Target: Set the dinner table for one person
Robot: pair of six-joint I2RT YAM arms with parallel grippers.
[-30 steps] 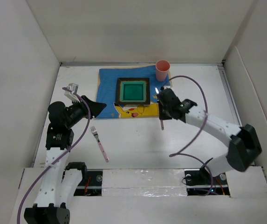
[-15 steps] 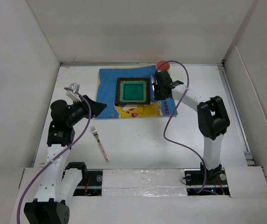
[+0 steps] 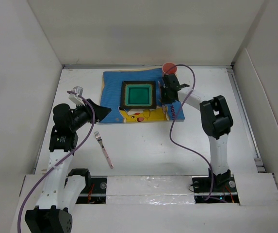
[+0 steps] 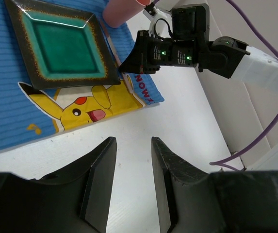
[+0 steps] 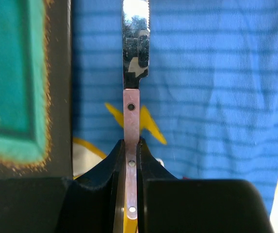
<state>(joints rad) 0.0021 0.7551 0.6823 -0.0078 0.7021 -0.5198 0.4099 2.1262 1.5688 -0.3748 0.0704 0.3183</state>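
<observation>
A green square plate (image 3: 139,94) with a dark rim lies on the blue Pikachu-print cloth (image 3: 112,87) at the back of the white dinner table (image 3: 143,145). My right gripper (image 3: 166,94) is shut on a pink-handled knife (image 5: 134,58) and holds it over the cloth (image 5: 216,97), just right of the plate (image 5: 12,82), with the blade pointing away from the jaws. A pink cup (image 3: 169,68) stands behind it, partly hidden by the arm. A pink-handled fork (image 3: 103,149) lies on the table at front left. My left gripper (image 3: 105,110) is open and empty above the table (image 4: 132,141).
White walls enclose the table on the left, back and right. The right arm's purple cable (image 3: 175,131) loops over the table right of centre. In the left wrist view the right gripper (image 4: 129,65) hangs over the cloth's right edge, near the cup (image 4: 122,12).
My right arm has moved back and down over the cloth's right side beside the plate, carrying the knife. The left arm has barely moved.
</observation>
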